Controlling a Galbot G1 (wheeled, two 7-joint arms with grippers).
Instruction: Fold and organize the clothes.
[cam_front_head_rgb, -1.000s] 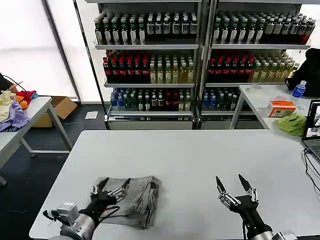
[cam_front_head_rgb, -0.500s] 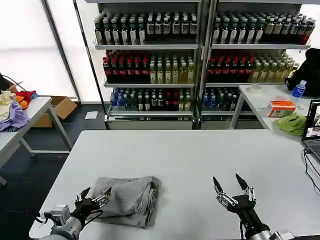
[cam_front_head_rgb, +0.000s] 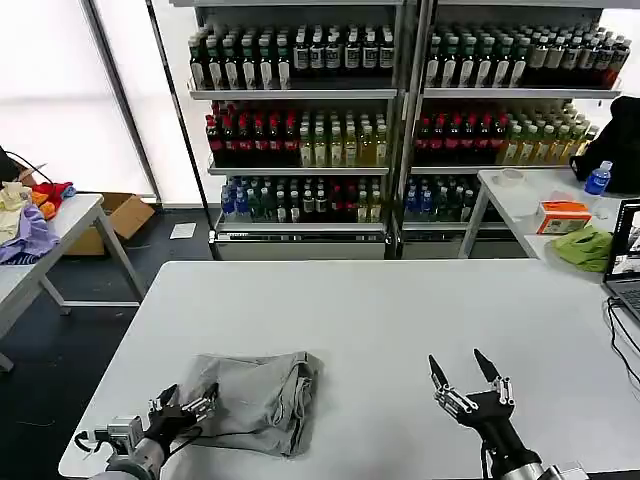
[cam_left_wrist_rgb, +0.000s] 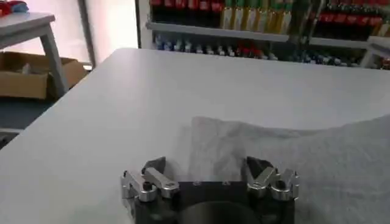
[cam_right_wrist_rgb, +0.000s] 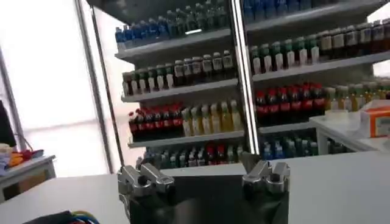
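Note:
A light grey folded shirt (cam_front_head_rgb: 258, 395) lies on the white table (cam_front_head_rgb: 400, 310) near its front left. The same cloth (cam_left_wrist_rgb: 292, 152) spreads just ahead of the left wrist camera. My left gripper (cam_front_head_rgb: 183, 402) sits at the shirt's left edge, low over the table, open and holding nothing; its fingers (cam_left_wrist_rgb: 155, 165) stand apart with the cloth's corner beyond them. My right gripper (cam_front_head_rgb: 461, 369) hovers open above bare table at the front right, well clear of the shirt; its fingertips (cam_right_wrist_rgb: 251, 161) are spread with nothing between.
Shelves of bottles (cam_front_head_rgb: 400, 120) stand behind the table. A side table at the left carries a lilac and red cloth heap (cam_front_head_rgb: 30, 215). At the right are a green cloth (cam_front_head_rgb: 583, 246), an orange box (cam_front_head_rgb: 563, 214) and a laptop (cam_front_head_rgb: 628, 262) at the table's edge.
My left gripper has drawn back off the shirt toward the table's front left corner, empty. The shirt lies unchanged. The right gripper barely shifted.

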